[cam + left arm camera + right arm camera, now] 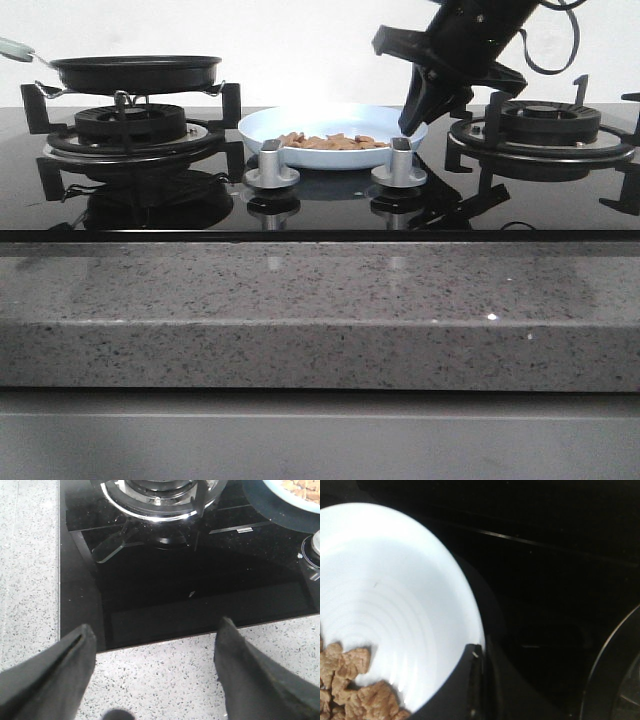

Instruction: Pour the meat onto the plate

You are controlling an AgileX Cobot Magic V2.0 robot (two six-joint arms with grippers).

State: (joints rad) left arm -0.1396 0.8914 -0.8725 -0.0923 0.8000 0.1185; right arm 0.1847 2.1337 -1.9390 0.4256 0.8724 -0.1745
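Meat (330, 141) lies heaped on the plate (300, 122) mid-hob; right gripper (418, 112) at its 3 o'clock rim, fingers seemingly closed, should open, then lift clear. Left gripper (155, 670) fingers wide.

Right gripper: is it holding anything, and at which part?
Yes. The right gripper is shut on the plate, pinching its rim on the side nearest the right burner. The meat lies on the plate.

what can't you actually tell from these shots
- Pan contents: front view sees it side-on, so its wall hides the inside.
- Right gripper jaw state: front view shows dark silhouette; right wrist view shows one finger at the plate rim.
- Meat amount: knobs block the front view; both wrist views crop it.
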